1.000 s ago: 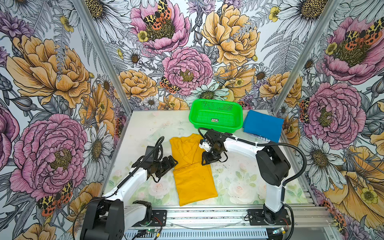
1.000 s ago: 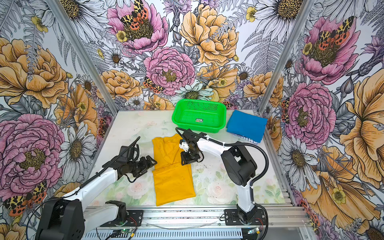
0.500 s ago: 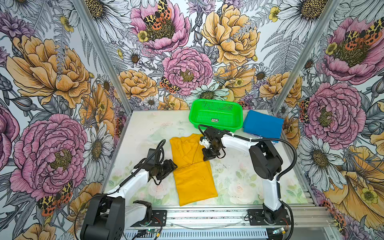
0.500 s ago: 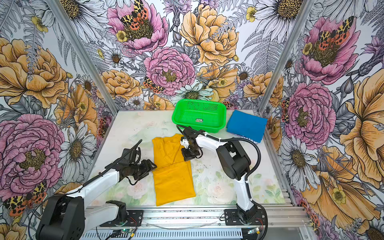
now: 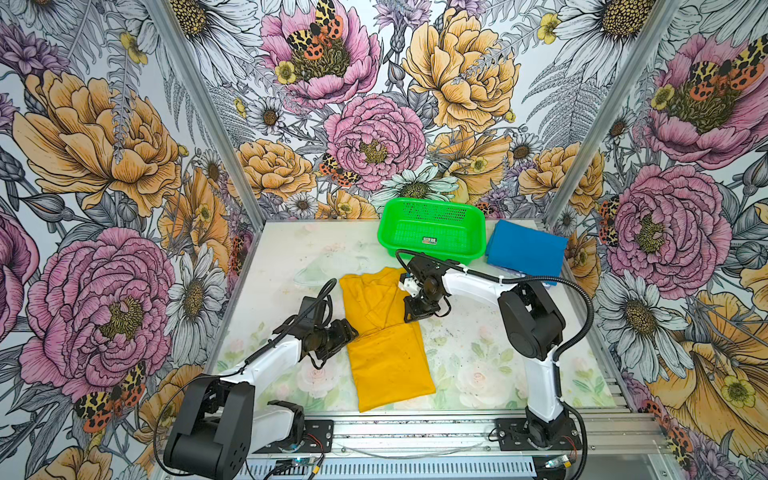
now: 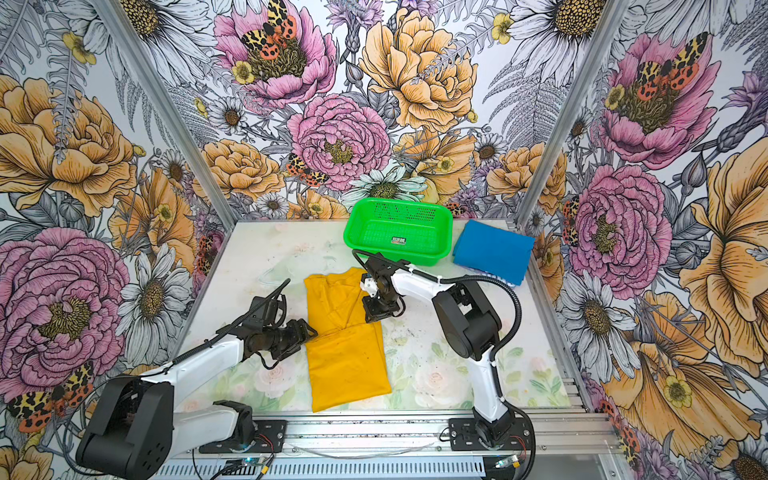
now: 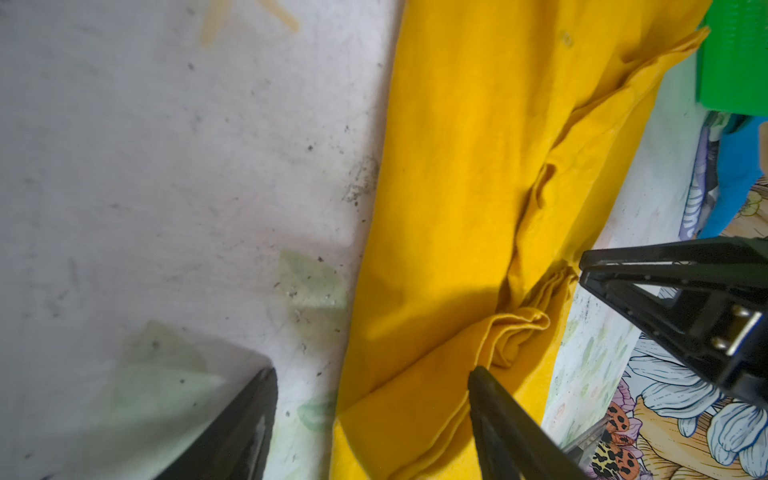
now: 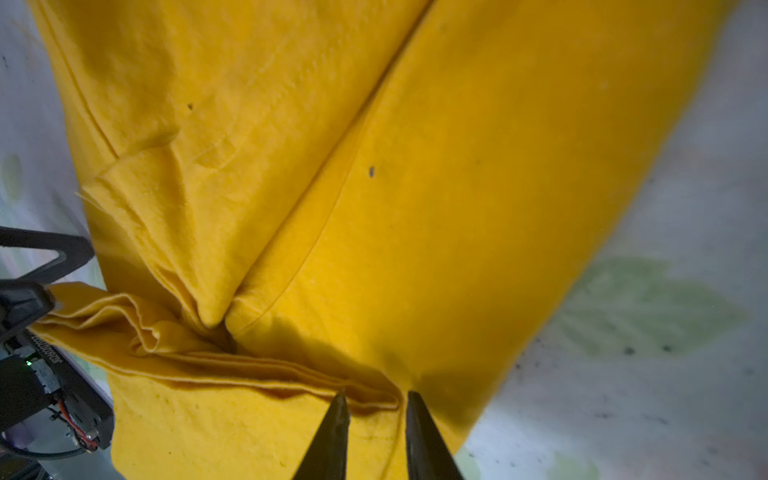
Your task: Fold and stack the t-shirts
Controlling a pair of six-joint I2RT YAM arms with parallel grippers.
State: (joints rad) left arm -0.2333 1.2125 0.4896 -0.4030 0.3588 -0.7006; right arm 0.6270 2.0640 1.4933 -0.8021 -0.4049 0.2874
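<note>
Holds the left hand [image 5: 351, 332] low at one long side of the yellow shirt [image 5: 386, 353], about halfway along it. Has the fingers [image 7: 503, 424] wide apart, one over the cloth and one over the bare surface [image 5: 478, 353], with the edge of the shirt in between. Clamps on nothing there, going by the left wrist view.

Holds the right hand [image 5: 409, 318] at the other long side of the same shirt, straight across from the left hand. Points it down at the cloth. Has these fingers [image 8: 330, 449] close together, with only a thin gap. Has the tips right at a bunched little fold, as seen in the right wrist view. Cannot tell if any cloth is pinched.

Shows the yellow shirt lying flat on the surface between the two hands, folded into a long strip. Shows a fold line going across the strip from one hand to the other, with small wrinkles by each hand.

Shows the blue shirt [image 5: 525, 249] far past the right hand, by the back corner, folded flat and neat, well apart from both hands. Shows the basket [image 5: 457, 255] just past the right hand too, right beside the blue shirt.
</note>
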